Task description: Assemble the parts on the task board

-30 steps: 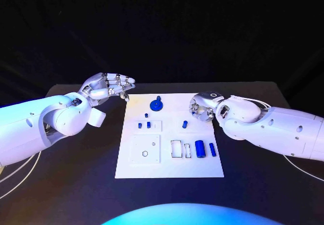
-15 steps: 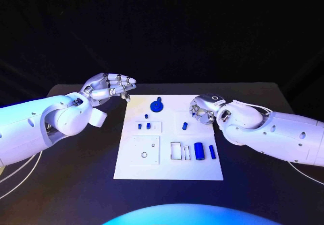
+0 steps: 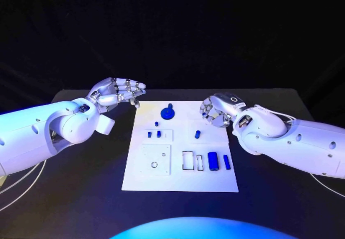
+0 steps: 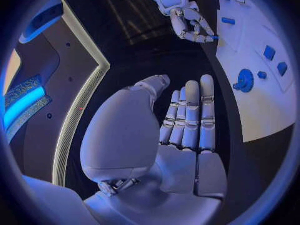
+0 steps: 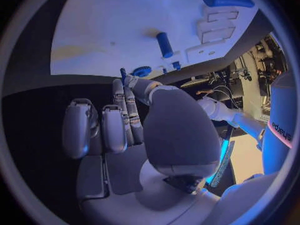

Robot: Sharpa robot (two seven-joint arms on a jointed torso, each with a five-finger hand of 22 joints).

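Hovering at the task board [image 3: 180, 179]'s far right edge, the right hand [image 3: 218, 111] has fingers curled, holding a small blue part. Left hand [image 3: 117, 92] sits off the board's far left corner, fingers bent, empty. Blue parts [image 3: 213, 160] lie on the board.

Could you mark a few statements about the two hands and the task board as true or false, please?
1. The left hand holds a blue part. False: it holds nothing and hovers off the board's far left corner.
2. The task board lies between the two arms. True.
3. The right hand rests over the board's near edge. False: it is at the far right edge.
4. A round blue part sits near the board's far edge. True.
5. A blue cylinder lies on the board's near right part. True.
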